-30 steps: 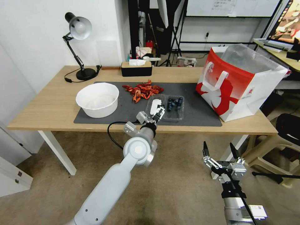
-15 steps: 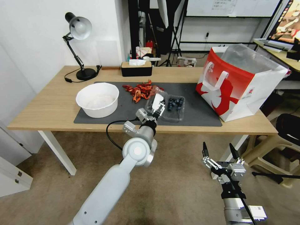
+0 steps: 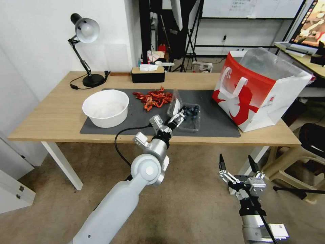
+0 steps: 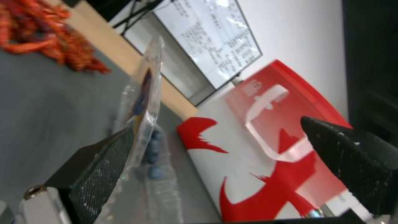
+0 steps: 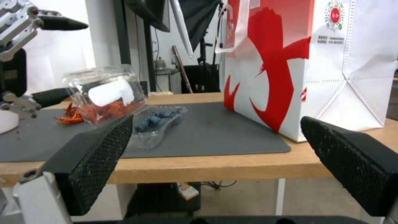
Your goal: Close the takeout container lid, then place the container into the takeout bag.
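Note:
The takeout container (image 3: 190,115) lies on the dark mat, its clear tray holding blueberries (image 5: 159,122). Its lid (image 3: 175,102), with the white sticker (image 5: 111,92), stands almost upright on the hinge, leaning a little away from the tray. My left gripper (image 3: 168,119) is open just in front of the box. One finger (image 4: 99,168) presses against the lid's outer face (image 4: 146,93), and the other finger (image 4: 352,161) hangs free towards the bag. The takeout bag (image 3: 260,89) stands open at the table's right end. My right gripper (image 3: 237,163) waits open, low in front of the table edge.
A white bowl (image 3: 105,107) sits on the mat's left end, with a pile of red crayfish shells (image 3: 155,97) behind the box. A desk lamp (image 3: 84,51) and tissue box (image 3: 148,74) stand at the back. A beige chair (image 3: 287,162) is at the right.
The lid has swung up to nearly upright, pushed by my left gripper, which moved mainly up. The right arm has hardly moved.

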You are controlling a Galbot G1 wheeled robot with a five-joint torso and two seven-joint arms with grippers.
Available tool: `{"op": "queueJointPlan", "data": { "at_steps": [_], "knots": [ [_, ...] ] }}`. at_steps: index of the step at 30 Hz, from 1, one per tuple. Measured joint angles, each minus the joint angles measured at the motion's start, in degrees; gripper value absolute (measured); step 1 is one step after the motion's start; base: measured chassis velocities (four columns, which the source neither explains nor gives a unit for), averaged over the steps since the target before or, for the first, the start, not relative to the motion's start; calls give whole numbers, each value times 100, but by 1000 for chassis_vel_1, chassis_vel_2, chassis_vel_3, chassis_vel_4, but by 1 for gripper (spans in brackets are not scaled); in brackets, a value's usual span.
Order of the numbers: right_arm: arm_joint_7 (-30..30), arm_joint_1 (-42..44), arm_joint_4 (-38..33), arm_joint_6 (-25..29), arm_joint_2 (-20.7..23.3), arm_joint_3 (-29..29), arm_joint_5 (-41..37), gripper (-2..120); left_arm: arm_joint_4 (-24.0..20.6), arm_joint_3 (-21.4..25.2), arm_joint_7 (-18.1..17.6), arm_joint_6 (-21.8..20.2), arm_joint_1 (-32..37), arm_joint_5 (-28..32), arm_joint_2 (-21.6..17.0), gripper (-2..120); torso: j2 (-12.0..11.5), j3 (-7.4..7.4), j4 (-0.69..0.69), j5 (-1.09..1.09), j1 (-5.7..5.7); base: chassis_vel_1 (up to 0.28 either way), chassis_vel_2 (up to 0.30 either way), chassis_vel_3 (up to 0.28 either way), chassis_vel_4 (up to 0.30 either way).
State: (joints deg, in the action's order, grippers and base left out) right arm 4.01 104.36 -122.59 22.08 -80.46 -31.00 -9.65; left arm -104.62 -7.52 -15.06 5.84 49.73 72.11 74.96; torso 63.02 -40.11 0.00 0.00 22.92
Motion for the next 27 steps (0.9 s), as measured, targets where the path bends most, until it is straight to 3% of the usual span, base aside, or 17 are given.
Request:
{"op": "queueJointPlan", "data": {
  "at_steps": [13,19,24,27],
  "knots": [
    [36,12,-37,4,-7,36,88,100,400,-482,752,-340,-622,31,-137,100,0,0,0,0,0,0,0,0,0],
    [46,7,-38,1,-23,73,135,100,709,-710,712,-537,-985,372,-93,100,0,0,0,0,0,0,0,0,0],
    [48,8,-38,-3,-42,83,148,100,976,-834,423,-701,-1285,678,45,100,0,0,0,0,0,0,0,0,0],
    [49,6,-38,-5,-52,85,157,100,1189,-819,25,-799,-1503,1185,221,100,0,0,0,0,0,0,0,0,0]
  ]
}}
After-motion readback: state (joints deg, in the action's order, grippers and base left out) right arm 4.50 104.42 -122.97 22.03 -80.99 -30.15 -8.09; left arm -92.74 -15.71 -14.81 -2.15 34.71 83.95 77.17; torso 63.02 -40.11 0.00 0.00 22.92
